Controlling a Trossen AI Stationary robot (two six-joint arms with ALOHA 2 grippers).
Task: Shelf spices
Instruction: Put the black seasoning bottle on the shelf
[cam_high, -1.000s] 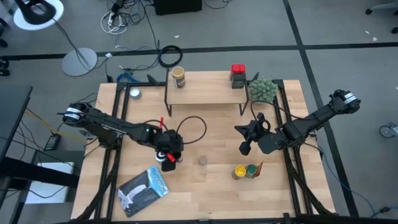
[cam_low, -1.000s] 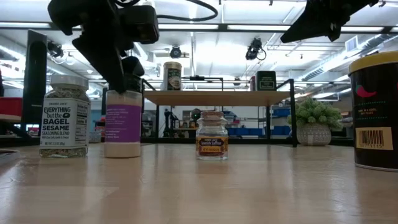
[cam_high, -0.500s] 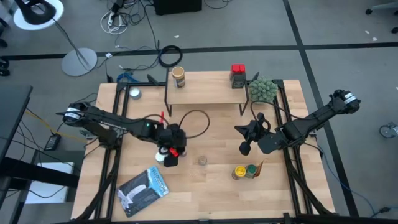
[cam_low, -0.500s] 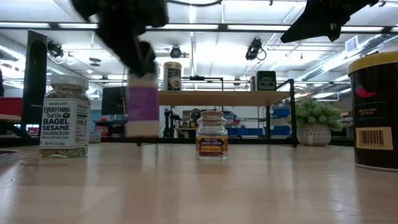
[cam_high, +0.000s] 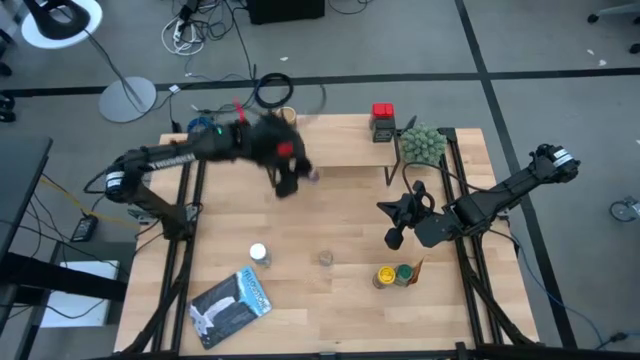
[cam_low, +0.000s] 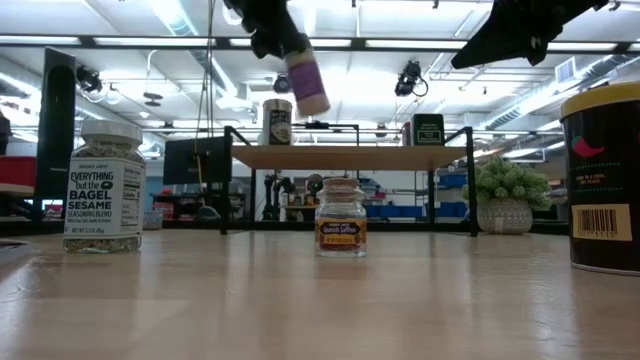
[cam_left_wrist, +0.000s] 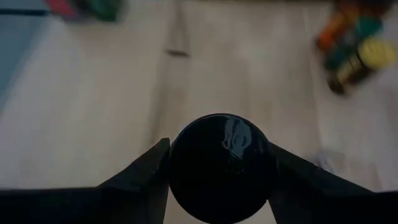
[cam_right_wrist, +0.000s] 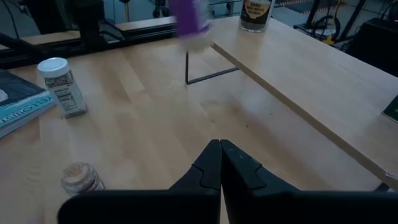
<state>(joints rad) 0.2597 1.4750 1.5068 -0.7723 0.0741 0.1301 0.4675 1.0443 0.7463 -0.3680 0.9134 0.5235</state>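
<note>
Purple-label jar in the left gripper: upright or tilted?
Tilted. In the low view the purple-label jar leans, held by the left gripper above the shelf.

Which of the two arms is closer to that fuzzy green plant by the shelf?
The right. Its shut pincer hovers over the table just in front of the plant. The left pincer, gripping a purple-labelled spice jar, is raised at the far end of the shelf.

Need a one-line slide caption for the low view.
Left gripper carries a purple-label jar above the shelf; two jars wait on the table.
</note>
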